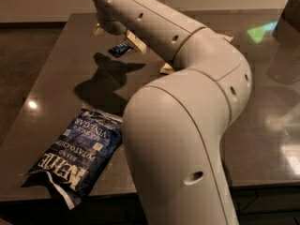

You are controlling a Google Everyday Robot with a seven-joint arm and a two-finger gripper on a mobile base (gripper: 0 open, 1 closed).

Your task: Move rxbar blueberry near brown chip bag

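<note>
The rxbar blueberry is a small dark blue wrapper lying flat on the dark table toward the back, a little left of centre. My gripper hovers just above it, open, with one cream fingertip to the bar's right and the other to its left. The brown chip bag is almost wholly hidden behind my arm; only a pale corner shows to the right of the bar.
A large blue Kettle chip bag lies at the front left near the table's front edge. My bulky arm fills the middle of the view. A dark object stands at the back right.
</note>
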